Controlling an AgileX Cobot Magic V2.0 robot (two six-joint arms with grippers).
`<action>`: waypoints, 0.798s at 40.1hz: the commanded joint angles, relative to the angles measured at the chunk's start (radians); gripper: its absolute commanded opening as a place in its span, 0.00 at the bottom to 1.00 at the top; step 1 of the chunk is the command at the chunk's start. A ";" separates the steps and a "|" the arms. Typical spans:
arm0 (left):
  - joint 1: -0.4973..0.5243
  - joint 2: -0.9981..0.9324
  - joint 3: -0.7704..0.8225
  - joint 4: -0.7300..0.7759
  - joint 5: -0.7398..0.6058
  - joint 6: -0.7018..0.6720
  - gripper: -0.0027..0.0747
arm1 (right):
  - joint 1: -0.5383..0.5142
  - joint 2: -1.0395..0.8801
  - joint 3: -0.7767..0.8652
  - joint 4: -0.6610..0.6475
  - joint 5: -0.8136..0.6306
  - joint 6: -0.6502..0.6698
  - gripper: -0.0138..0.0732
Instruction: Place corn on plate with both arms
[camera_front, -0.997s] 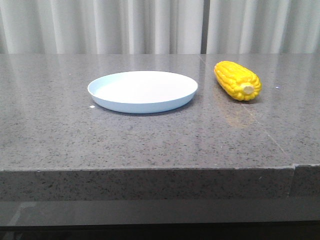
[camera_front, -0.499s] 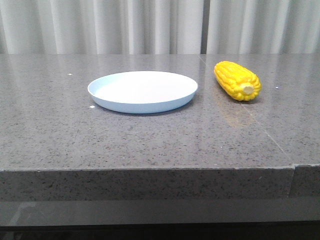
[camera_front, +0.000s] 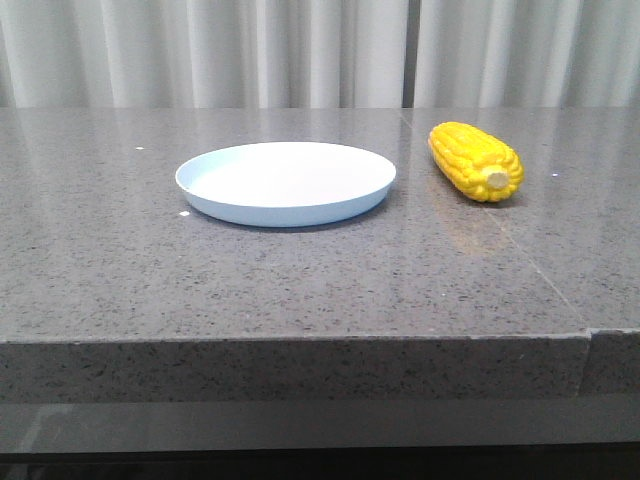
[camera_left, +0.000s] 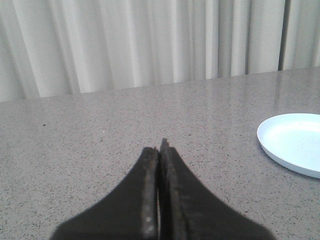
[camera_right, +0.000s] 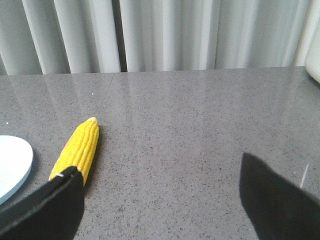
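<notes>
Corn (camera_front: 476, 160) lies on the grey speckled tabletop (camera_front: 300, 270), to the right of the plate (camera_front: 286, 182) in the front view, near it but not touching, a strip of bare stone between them. Cob is angled, pale stub end toward the camera, tapered tip pointing away toward the curtain (camera_front: 300, 50). Plate sits flat with nothing on it, pale blue-white, low rim. No arms visible in the front view. Left wrist view: left gripper (camera_left: 160, 150) fingers pressed together, tips meeting, nothing between them, high over the tabletop; plate edge shows off to one side, well apart from the fingers. Right wrist view: right gripper (camera_right: 160, 175) fingers (camera_right: 272, 200) spread wide apart, nothing held; corn (camera_right: 77, 150) lies just beyond one finger, its near end partly hidden behind that finger's tip, cannot tell if touching; sliver of plate (camera_right: 12, 165) at the frame edge beside the corn. White pleated curtain behind the tabletop in all views.
</notes>
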 joint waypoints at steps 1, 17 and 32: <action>0.003 0.013 -0.024 0.000 -0.080 0.000 0.01 | -0.004 0.110 -0.079 -0.006 -0.093 -0.008 0.91; 0.003 0.013 -0.024 0.000 -0.080 0.000 0.01 | 0.046 0.625 -0.390 0.078 0.024 -0.008 0.91; 0.003 0.013 -0.024 0.000 -0.080 0.000 0.01 | 0.213 1.032 -0.751 0.171 0.296 -0.008 0.91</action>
